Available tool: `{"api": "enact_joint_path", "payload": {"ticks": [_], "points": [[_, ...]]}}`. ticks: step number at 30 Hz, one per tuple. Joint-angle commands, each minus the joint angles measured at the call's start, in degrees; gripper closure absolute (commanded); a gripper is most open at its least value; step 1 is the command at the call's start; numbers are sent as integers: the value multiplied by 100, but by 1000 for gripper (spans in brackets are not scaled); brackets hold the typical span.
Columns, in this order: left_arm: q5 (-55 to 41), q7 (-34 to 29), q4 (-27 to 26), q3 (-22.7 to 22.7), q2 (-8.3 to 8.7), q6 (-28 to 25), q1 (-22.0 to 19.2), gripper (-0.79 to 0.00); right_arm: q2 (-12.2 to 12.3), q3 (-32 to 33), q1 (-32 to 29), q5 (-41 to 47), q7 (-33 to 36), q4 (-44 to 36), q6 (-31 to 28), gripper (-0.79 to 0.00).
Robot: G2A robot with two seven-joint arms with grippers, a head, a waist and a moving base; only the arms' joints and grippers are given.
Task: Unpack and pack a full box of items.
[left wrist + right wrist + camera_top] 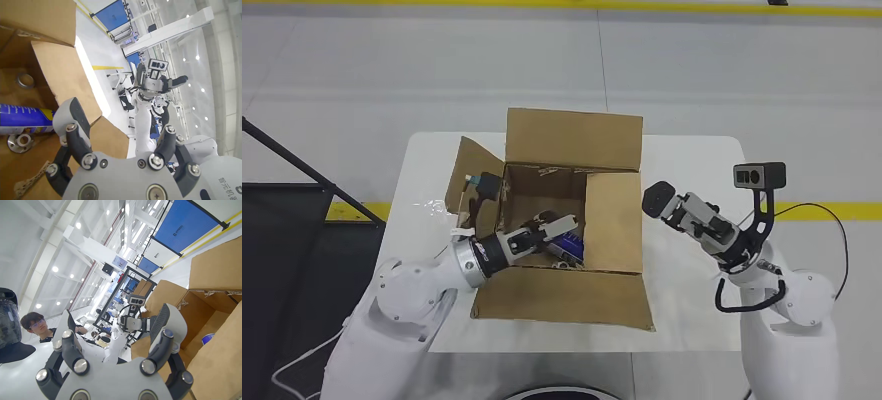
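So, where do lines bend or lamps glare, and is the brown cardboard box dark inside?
Top view: straight lines, even light; the open brown cardboard box is shaded inside, darker than its flaps. Left wrist view: wide-angle bend, ceiling beams curve; the blue cylindrical can lies in the box's shade. Right wrist view: ceiling lamps glare as white spots; lines curve too.

A white counter [692,170] stands on a pale grey floor [392,80]. A yellow line [642,6] runs along the floor's far edge. A shorter yellow strip [350,211] lies beside the counter, next to a dark screen [282,270] with a slanting black bar [287,152] above it. The hall behind has blue panels [189,226], a black-framed rack [141,274] and round ceiling lights [55,269].
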Motion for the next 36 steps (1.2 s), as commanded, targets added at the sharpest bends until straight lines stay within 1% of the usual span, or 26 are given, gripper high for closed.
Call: {"api": "enact_joint_path", "payload": {"ticks": [1,8,13,19,28,36], "points": [[12,-35,57,37,2,129,-44,-785,18,5,-1,21,7,18,-14,-785],[57,-200,263,123,21,619,-117,-785,69,-95,74,75,-19,128,-50,-785],[258,-298,355,117,51,821,-138,-785,100,-191,129,79,-70,178,-58,-785],[185,-224,245,39,67,793,-106,-785,136,-304,194,76,-137,236,-73,-785],[204,-137,639,-24,93,822,-53,-785,189,-429,284,97,-207,329,-109,-785],[53,-130,756,127,81,793,-160,-785,237,-481,298,145,-263,430,-163,-785]]}}
